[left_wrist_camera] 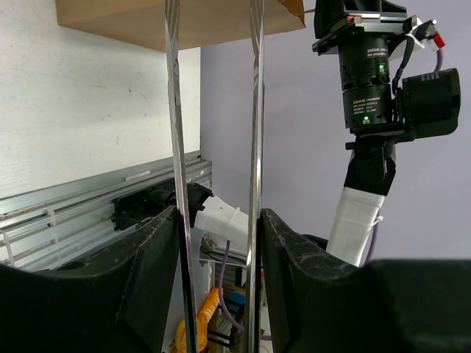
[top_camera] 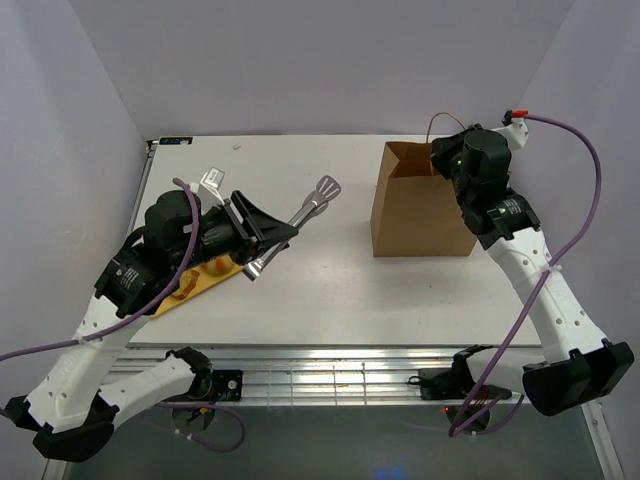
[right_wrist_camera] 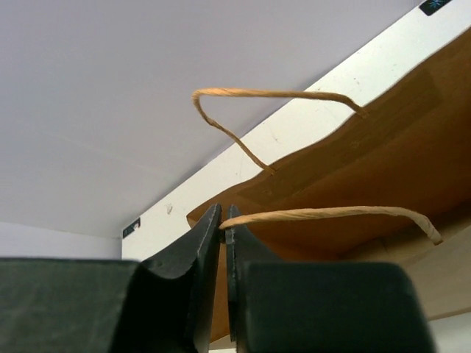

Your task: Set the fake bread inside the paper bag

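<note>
The paper bag (top_camera: 415,205) stands upright at the back right of the table, its mouth open. My right gripper (top_camera: 446,158) hovers at the bag's top rim, shut on one looped handle (right_wrist_camera: 331,213); the other handle (right_wrist_camera: 257,93) arcs free above the bag (right_wrist_camera: 353,169). My left gripper (top_camera: 262,228) holds the handle end of metal tongs (top_camera: 312,205), whose two arms (left_wrist_camera: 175,147) run up between its fingers (left_wrist_camera: 294,257) toward the bag (left_wrist_camera: 147,18). The fake bread (top_camera: 215,266) lies on a yellow tray (top_camera: 195,292), mostly hidden under my left arm.
The right arm (left_wrist_camera: 368,88) shows in the left wrist view beside the bag. The table's front edge meets an aluminium rail (top_camera: 330,375).
</note>
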Robot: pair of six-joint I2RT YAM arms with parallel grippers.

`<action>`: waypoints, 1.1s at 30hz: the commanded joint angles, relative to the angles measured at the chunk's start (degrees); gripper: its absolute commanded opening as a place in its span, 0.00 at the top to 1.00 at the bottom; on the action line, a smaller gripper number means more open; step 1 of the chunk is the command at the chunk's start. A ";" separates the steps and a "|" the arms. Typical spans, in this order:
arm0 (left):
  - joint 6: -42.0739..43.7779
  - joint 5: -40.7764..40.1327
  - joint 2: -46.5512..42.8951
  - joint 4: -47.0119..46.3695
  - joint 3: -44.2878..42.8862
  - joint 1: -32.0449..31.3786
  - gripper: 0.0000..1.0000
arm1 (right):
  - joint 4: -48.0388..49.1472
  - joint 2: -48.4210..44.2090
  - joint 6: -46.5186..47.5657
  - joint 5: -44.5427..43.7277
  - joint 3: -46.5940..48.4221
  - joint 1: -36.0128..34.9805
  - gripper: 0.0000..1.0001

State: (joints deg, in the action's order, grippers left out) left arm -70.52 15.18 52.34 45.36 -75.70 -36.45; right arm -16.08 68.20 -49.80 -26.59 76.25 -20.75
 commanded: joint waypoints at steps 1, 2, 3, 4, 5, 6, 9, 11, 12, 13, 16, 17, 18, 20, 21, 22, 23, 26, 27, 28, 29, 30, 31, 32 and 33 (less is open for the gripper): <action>-1.81 -2.26 -1.36 0.86 -0.76 0.41 0.44 | 3.51 2.71 8.30 4.25 4.95 -0.34 0.90; -2.07 -2.61 -1.71 1.13 -1.02 0.41 0.44 | 3.51 3.51 9.45 6.27 6.96 -0.34 0.92; -2.25 -3.22 -1.80 1.30 -1.11 0.41 0.44 | 3.33 4.47 10.42 10.38 8.29 -0.34 0.92; -2.43 -3.57 -1.80 1.48 -1.38 0.41 0.45 | 3.16 6.22 11.47 12.94 9.52 -0.34 0.92; -2.51 -4.01 -1.80 2.00 -1.90 0.41 0.45 | 4.29 7.20 12.09 16.19 11.88 -0.43 0.92; -2.43 -4.37 -1.80 2.27 -2.25 0.41 0.45 | 4.12 8.34 12.62 21.79 13.73 -0.34 0.92; -2.60 -5.68 -2.06 2.89 -3.22 0.41 0.45 | 6.05 12.91 14.20 35.93 19.87 -0.43 0.92; -3.04 -6.13 -2.24 2.97 -3.31 0.41 0.45 | 6.06 16.51 14.73 42.12 23.32 -0.52 0.92; -3.13 -6.30 -2.33 2.98 -3.31 0.41 0.45 | 6.84 17.57 14.73 47.80 25.94 -0.43 0.92; -3.22 -6.48 -2.50 2.98 -3.31 0.41 0.46 | 6.85 19.23 14.82 50.47 27.27 -0.43 0.92; -3.57 -6.92 -2.85 3.15 -3.31 0.41 0.46 | 6.49 20.39 13.68 58.39 29.05 -0.43 0.92; -3.66 -7.27 -2.94 3.15 -3.49 0.41 0.46 | 6.32 20.04 13.68 59.71 28.61 -0.52 0.92; -3.66 -7.44 -3.03 3.24 -3.66 0.50 0.46 | 6.06 19.25 13.76 61.55 27.74 -0.34 0.92; -3.66 -7.79 -2.94 3.33 -4.36 0.41 0.46 | 6.15 17.58 13.50 65.33 23.87 0.10 0.92; -3.66 -7.97 -2.94 3.41 -4.54 0.41 0.46 | 5.36 17.40 13.59 70.13 22.82 0.10 0.92; -3.66 -7.89 -2.94 3.33 -4.80 0.41 0.46 | 1.44 17.05 14.55 71.84 20.72 0.10 0.92; -3.66 -7.97 -3.12 3.41 -4.98 0.41 0.46 | -1.12 16.44 15.86 72.55 19.22 0.10 0.92; -4.71 -8.23 -4.51 3.42 -4.11 0.41 0.47 | -5.19 10.12 18.51 67.47 9.59 0.62 0.92; -5.32 -8.58 -5.05 3.42 -3.67 0.41 0.47 | -5.19 8.71 18.60 66.15 7.71 0.89 0.92; -6.37 -8.76 -5.57 3.33 -3.32 0.41 0.47 | -5.63 6.61 18.60 65.70 5.51 1.06 0.92; -6.90 -9.02 -6.10 3.15 -2.44 0.41 0.47 | -6.07 6.07 18.86 65.70 5.14 1.15 0.92; -7.26 -9.38 -6.89 3.15 -2.09 0.41 0.47 | -6.51 5.37 19.56 65.53 5.05 1.24 0.90; -8.04 -9.64 -7.33 3.06 -1.82 0.41 0.47 | -7.21 5.27 20.00 65.44 5.14 1.33 0.89; -8.23 -9.73 -7.60 2.98 -1.30 0.41 0.47 | -8.78 5.27 20.53 64.57 5.83 1.50 0.88; -8.40 -10.17 -8.04 2.89 -1.29 0.41 0.48 | -9.84 5.45 21.14 63.86 6.36 1.68 0.87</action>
State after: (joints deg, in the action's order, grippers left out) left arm -74.11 7.29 45.89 48.86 -77.65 -36.42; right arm -23.83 75.16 -31.79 37.87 80.86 -19.62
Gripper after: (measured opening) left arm 0.530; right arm 0.123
